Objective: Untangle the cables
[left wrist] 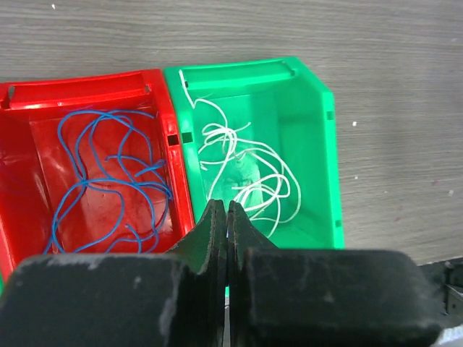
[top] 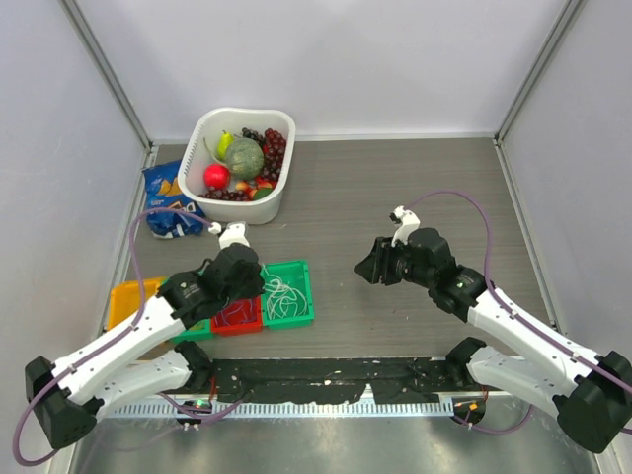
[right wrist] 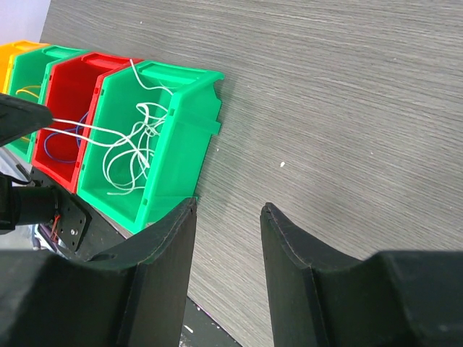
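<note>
**Left arm is leaning over the bins, right arm is waiting off to the side.**
The left gripper [left wrist: 222,214] is pressing together, pinching a strand of the white cables [left wrist: 246,166] lying in the green bin [left wrist: 322,144]. The blue cables [left wrist: 108,173] are lying in the red bin [left wrist: 72,87] just beside it. The right gripper [right wrist: 228,211] is hovering half spread over the table [top: 415,188]. A white basket [top: 209,126] of fruit and a blue snack bag [top: 163,193] are sitting behind the bins, the bag's print unreadable.
</note>
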Controlling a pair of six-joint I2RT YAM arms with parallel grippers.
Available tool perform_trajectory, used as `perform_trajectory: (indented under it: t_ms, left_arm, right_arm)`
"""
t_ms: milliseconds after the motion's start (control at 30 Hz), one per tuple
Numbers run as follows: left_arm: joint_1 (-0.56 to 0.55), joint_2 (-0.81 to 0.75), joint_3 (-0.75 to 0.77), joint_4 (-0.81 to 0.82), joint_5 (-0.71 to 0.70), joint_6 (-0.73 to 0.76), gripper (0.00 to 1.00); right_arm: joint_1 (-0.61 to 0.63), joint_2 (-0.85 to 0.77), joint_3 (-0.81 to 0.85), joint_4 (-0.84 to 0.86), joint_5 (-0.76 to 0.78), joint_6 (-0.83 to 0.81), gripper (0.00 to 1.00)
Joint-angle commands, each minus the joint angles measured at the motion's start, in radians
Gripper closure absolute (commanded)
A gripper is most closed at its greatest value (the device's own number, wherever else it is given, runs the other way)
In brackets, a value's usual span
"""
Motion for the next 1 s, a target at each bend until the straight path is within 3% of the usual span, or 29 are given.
perform_trajectory:
  t_ms: [0,233,333,400,467,733,767,967]
  left_arm:
    - [0.003,0.092,-0.026,0.086,-0.008,0.018,1.0]
    - [0.001,0.152,-0.04,0.131,0.158,0.052,0.97]
    - [0.003,0.098,-0.04,0.132,0.161,0.061,0.74]
    - [0.003,0.059,-0.026,0.128,0.155,0.066,0.54]
    - [0.003,0.02,-0.007,0.121,0.137,0.073,0.41]
    - [0.003,-0.142,0.087,0.121,0.125,0.18,0.11]
    - [0.003,-0.173,0.093,0.137,0.121,0.193,0.09]
    - [0.003,-0.38,0.049,0.32,0.102,0.259,0.0]
  right_arm:
    - [0.002,0.01,0.035,0.045,0.007,0.002,0.54]
    - [0.002,-0.057,0.035,0.006,0.056,0.002,0.55]
    - [0.002,-0.084,0.04,-0.009,0.086,-0.009,0.54]
    - [0.002,-0.096,0.048,-0.017,0.106,-0.012,0.52]
    - [0.003,-0.1,0.057,-0.027,0.131,-0.011,0.48]
    - [0.002,-0.185,0.083,-0.115,0.362,-0.003,0.27]
    - [0.002,-0.212,0.09,-0.128,0.396,-0.003,0.21]
    - [0.002,-0.37,0.094,-0.193,0.661,-0.009,0.12]
